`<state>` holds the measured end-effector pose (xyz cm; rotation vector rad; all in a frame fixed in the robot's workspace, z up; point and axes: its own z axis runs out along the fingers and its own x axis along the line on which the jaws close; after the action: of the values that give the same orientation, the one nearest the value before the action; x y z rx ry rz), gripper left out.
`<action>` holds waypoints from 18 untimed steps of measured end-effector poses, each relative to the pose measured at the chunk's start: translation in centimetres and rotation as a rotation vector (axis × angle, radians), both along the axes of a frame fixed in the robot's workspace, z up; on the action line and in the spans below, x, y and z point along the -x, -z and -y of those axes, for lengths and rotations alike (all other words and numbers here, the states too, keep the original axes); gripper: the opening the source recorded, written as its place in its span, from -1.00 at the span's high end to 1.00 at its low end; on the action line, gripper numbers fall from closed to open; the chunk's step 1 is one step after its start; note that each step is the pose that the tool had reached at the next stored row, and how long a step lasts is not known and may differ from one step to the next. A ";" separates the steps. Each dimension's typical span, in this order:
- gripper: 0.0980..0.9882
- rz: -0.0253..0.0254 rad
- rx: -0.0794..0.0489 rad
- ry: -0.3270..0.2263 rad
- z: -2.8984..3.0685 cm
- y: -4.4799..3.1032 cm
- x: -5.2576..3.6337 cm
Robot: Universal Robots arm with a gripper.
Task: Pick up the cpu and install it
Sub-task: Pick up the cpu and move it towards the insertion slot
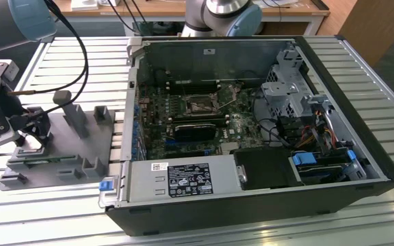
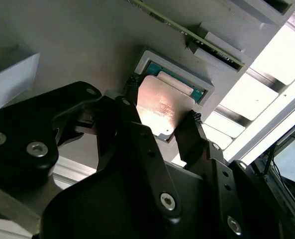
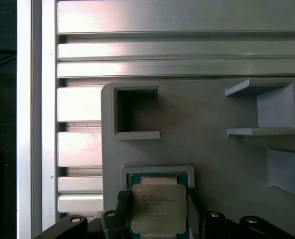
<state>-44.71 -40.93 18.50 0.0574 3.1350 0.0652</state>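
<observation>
Second wrist view shows me the gripper [image 2: 163, 101] closing on the cpu [image 2: 159, 112], with two edges between its fingertips and the cpu still in the grey pocket [image 2: 152, 54] under them, and I fear a thin hold letting it tilt or slip.

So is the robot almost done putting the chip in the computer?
Not nearly. Done: the gripper is at the cpu, and it is closing on two of its edges. Not yet in hand: the cpu sits in its pocket in the grey holder tray. Left: the install. The motherboard socket is across in the open computer case, far from the cpu.
</observation>
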 end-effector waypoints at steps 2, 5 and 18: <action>-0.02 0.0000 0.000 0.000 0.00 0.00 0.00; 0.02 0.0004 0.000 0.000 0.00 0.00 -0.01; -0.15 -0.0020 0.000 -0.015 0.00 -0.35 -0.04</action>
<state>-44.67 -40.94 18.85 0.0346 3.1376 0.0659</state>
